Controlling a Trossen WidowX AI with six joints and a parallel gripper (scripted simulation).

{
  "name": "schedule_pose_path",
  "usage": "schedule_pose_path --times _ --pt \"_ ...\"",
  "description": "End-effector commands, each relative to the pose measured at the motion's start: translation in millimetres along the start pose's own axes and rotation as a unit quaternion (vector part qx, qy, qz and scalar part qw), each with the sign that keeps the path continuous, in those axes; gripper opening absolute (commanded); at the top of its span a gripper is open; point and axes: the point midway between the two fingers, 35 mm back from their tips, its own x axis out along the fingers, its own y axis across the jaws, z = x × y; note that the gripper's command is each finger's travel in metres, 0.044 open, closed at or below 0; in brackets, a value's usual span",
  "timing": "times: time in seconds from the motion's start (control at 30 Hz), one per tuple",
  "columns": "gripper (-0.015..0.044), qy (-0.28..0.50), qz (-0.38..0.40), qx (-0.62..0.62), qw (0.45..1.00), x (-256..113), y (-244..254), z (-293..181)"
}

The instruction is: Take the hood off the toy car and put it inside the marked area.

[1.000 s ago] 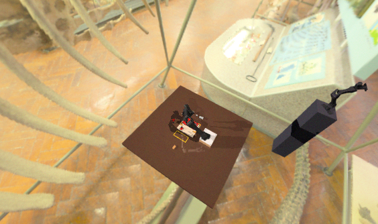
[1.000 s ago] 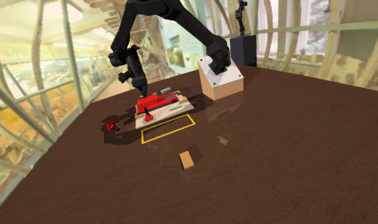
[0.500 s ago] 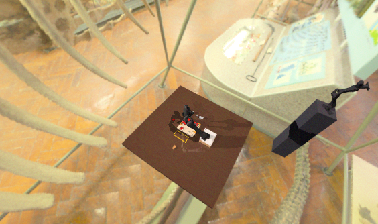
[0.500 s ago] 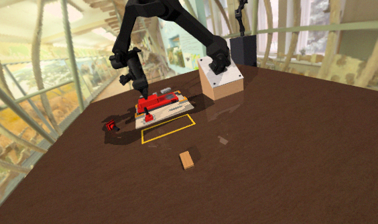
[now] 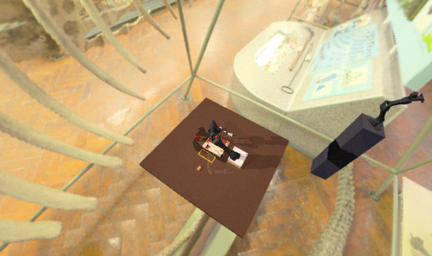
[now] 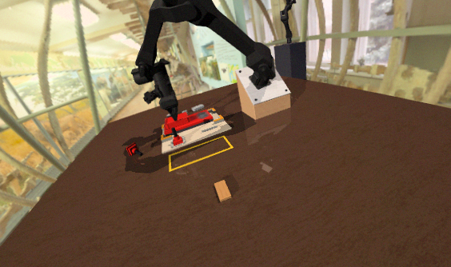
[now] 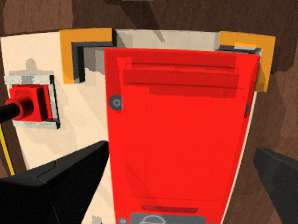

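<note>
The red toy car [image 6: 194, 119] [image 7: 175, 135] sits on a cream board [image 6: 222, 126] [image 7: 90, 130] between orange corner brackets. Its red top, with a raised ridge at one end, is in place; where the hood's edges run is not clear. My gripper [image 6: 175, 118] [image 7: 182, 151] is open and empty, pointing down over the car. In the wrist view one fingertip is at each side of the red top, the right one farther out; contact cannot be told. The marked area [image 6: 201, 159] [image 5: 205, 158] is a yellow outline on the table in front of the board.
A red piece with a black stem [image 6: 177, 140] [image 7: 31, 102] stands on the board. A similar red piece [image 6: 132, 149] lies left on the table. A wooden block [image 6: 222, 190] [image 5: 198, 168] lies beyond the outline. The arm's white-topped base [image 6: 270, 95] stands right; a grey piece [image 6: 197, 107] lies behind the car.
</note>
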Motion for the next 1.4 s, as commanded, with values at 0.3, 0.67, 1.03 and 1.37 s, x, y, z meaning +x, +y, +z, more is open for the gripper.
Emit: schedule_pose_path --times 0.3,0.67,1.03,1.37 --pt "0.0440 0.000 0.003 0.003 1.000 7 1 -1" --pt "0.0440 0.000 0.003 0.003 1.000 13 1 -1" --pt "0.0440 0.000 0.003 0.003 1.000 18 1 -2" --pt "0.0348 0.000 0.001 0.000 1.000 18 0 0"
